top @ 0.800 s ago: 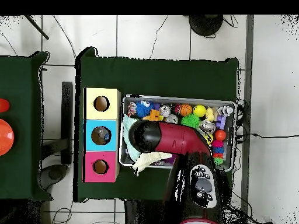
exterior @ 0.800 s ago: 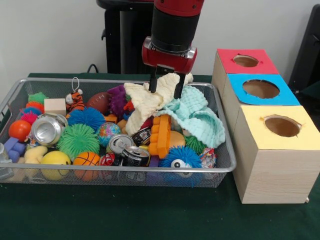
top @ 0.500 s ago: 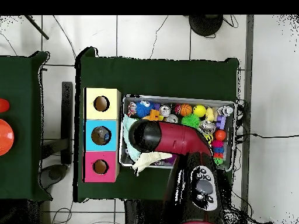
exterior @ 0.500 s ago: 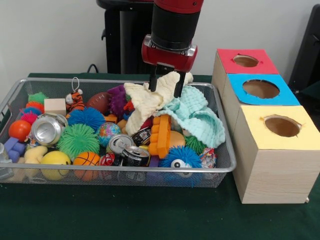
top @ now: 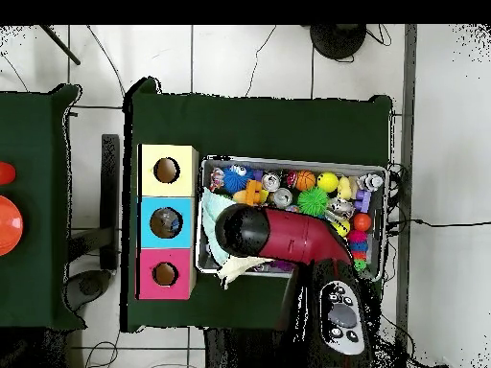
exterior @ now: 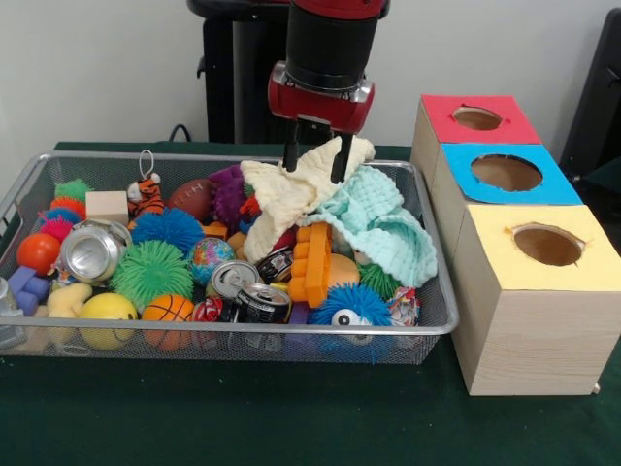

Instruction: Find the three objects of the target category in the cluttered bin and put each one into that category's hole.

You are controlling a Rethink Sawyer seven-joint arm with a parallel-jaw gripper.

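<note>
We see the end effector (exterior: pixel 315 163), open at the cream cloth (exterior: pixel 291 194), shift slightly since a moment ago, the cloth still at the bin's (exterior: pixel 243 330) twelve o'clock side.

The bin (exterior: pixel 427 325), a shallow rectangular basket of silver wire mesh with a rounded rim, sat on the green desk (exterior: pixel 291 417) just beside three wooden boxes, and was crowded with toys, cans and cloths. A cream cloth (exterior: pixel 291 194) lay draped over the pile at the bin's back, its top at the gripper (exterior: pixel 313 167), which was open. A mint cloth (exterior: pixel 388 223) lay bunched against it, toward the boxes. The boxes' tops were red (exterior: pixel 505 124), blue (exterior: pixel 543 189) and yellow (exterior: pixel 582 223), each with a round hole.
</note>
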